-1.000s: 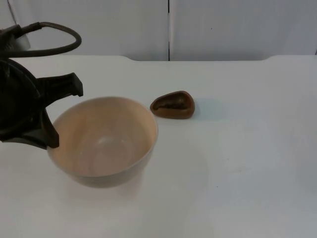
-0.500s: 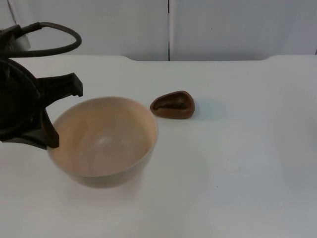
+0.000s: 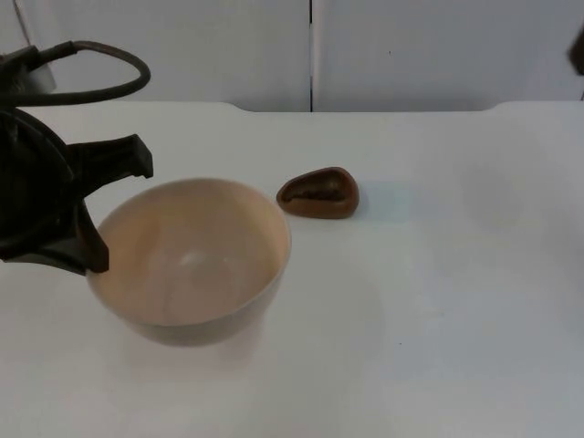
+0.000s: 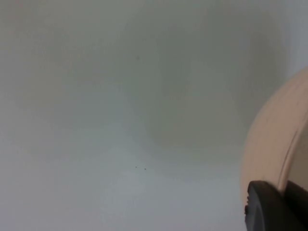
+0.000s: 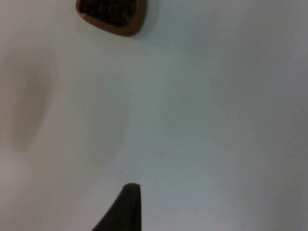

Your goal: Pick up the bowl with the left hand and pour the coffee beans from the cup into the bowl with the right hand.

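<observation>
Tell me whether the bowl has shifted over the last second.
No. In the top view the bowl sits at the same spot relative to the brown cup and the partition seam, with the left end effector at its rim.

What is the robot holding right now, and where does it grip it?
The left gripper holds the cream bowl by its rim, fingers astride the wall. The brown cup stands unheld.
</observation>
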